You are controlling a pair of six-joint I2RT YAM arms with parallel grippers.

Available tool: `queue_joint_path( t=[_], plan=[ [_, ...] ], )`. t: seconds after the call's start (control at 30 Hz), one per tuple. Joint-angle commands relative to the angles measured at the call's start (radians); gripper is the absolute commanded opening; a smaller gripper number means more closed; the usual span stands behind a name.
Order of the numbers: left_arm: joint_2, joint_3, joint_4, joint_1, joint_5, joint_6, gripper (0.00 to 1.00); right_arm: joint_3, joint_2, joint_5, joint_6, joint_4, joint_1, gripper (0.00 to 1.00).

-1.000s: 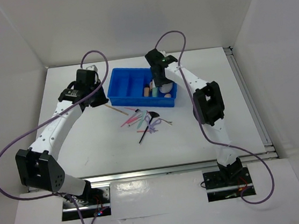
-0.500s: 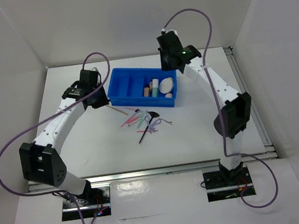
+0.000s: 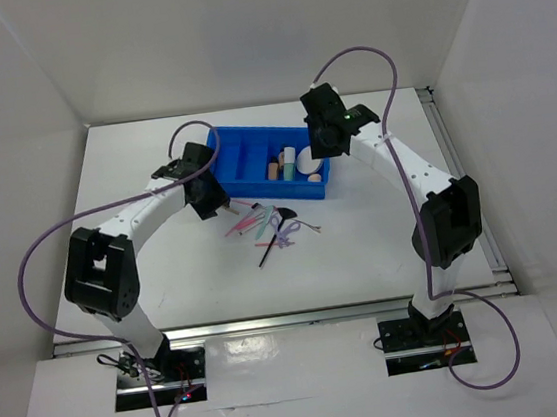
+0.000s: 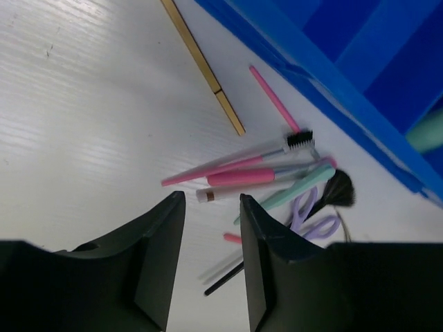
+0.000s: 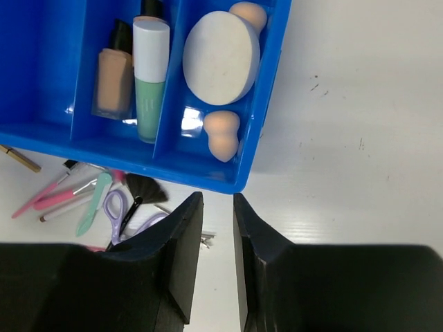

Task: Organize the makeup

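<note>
The blue tray (image 3: 252, 186) holds a beige dark-capped bottle (image 5: 113, 72), a mint-green tube (image 5: 150, 83), a round cream puff (image 5: 221, 57) and two peach sponges (image 5: 221, 135). A second dark cap shows behind the tube. On the table in front of the tray lie pink sticks (image 4: 239, 176), a green stick (image 4: 297, 188), a black fan brush (image 4: 337, 190) and a gold stick (image 4: 204, 69). My left gripper (image 4: 212, 200) is open and empty just left of this pile (image 3: 265, 222). My right gripper (image 5: 217, 200) is open and empty above the tray's right end.
Purple scissors (image 4: 315, 218) lie in the pile beside the brush. The brush's thin black handle reaches nearer the arms. The tray's left compartments (image 3: 243, 157) hold nothing visible. White walls enclose the table on three sides.
My right gripper has risen out of the tray's right compartment and pulled back. My left arm has swung right, from the tray's left end to the pile.
</note>
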Motion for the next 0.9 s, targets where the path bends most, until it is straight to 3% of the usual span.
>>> queue_joint_path(
  t=[0.0,0.27,0.73,0.87],
  plan=[
    [0.042,-0.006,0.033,-0.011,-0.124,-0.166,0.5,-0.016,-0.077,-0.014,0.006,0.031,-0.008,0.32],
    [0.185,0.056,0.048,-0.02,-0.169,-0.231,0.57,-0.034,-0.086,-0.024,-0.013,0.04,-0.035,0.32],
    [0.274,0.118,0.057,-0.04,-0.198,-0.26,0.57,-0.074,-0.106,-0.051,-0.033,0.049,-0.055,0.32],
    [0.337,0.188,-0.028,-0.04,-0.229,-0.282,0.57,-0.074,-0.097,-0.06,-0.033,0.049,-0.055,0.32]
  ],
)
